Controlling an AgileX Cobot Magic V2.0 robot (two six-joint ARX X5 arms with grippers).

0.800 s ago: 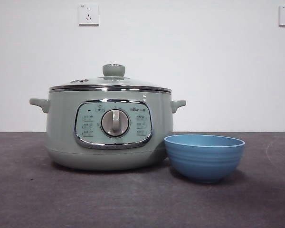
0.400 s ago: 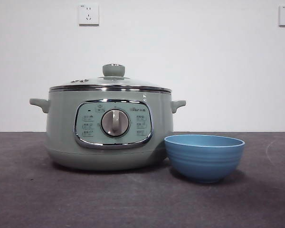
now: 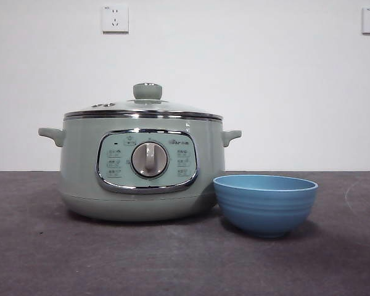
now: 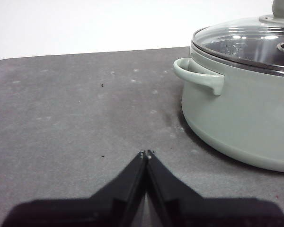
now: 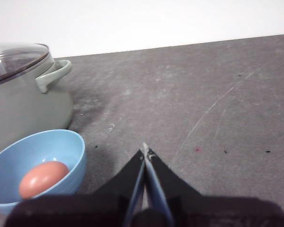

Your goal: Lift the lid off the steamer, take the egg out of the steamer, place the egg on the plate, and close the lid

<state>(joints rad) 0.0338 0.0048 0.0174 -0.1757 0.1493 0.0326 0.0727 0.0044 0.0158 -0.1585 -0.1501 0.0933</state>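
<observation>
Right wrist view: the right hand [image 5: 145,150], jaws pressed together and empty, hangs over the bare surface [image 5: 217,94]. Beside it the egg [image 5: 43,178] already lies in the plate [image 5: 61,142]; it is smooth and fragile. Beyond, the lid [image 3: 145,110] sits on the steamer [image 3: 80,166], best lifted by its knob. The left hand [image 4: 146,153] waits with jaws together, near the steamer's handle.

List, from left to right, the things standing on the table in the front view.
Large pale sage-green round steamer with its clear glass lid on → small blue ridged round bowl.
</observation>
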